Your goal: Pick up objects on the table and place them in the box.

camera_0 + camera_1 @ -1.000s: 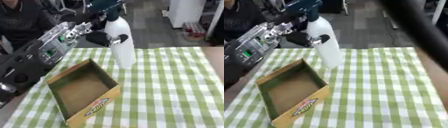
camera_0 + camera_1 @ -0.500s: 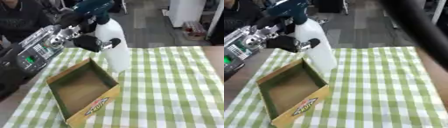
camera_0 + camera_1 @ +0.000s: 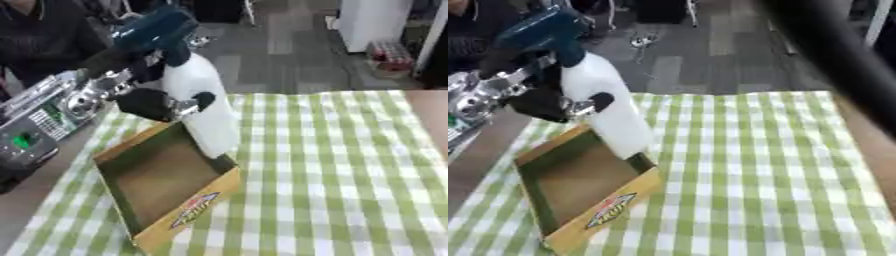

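A white spray bottle (image 3: 207, 105) with a dark teal trigger head (image 3: 155, 28) hangs tilted, head to the upper left, its base over the far right corner of the box. My left hand (image 3: 149, 97) is shut on the bottle's upper body, reaching in from the left. The open cardboard box (image 3: 166, 180) lies on the green checked cloth, with a brown inside and a coloured label on its front wall; nothing shows inside it. My right arm appears only as a dark blurred bar (image 3: 842, 55) across the upper right of the right eye view; its hand is not seen.
The green and white checked cloth (image 3: 341, 170) covers the table, whose wooden edge (image 3: 433, 115) shows at the right. A person in dark clothes (image 3: 44, 35) sits beyond the far left corner. Grey floor and white cabinets lie behind.
My left hand has carried the bottle leftward and toward me, from beside the box's right side to over its far right corner, and tilted it more.
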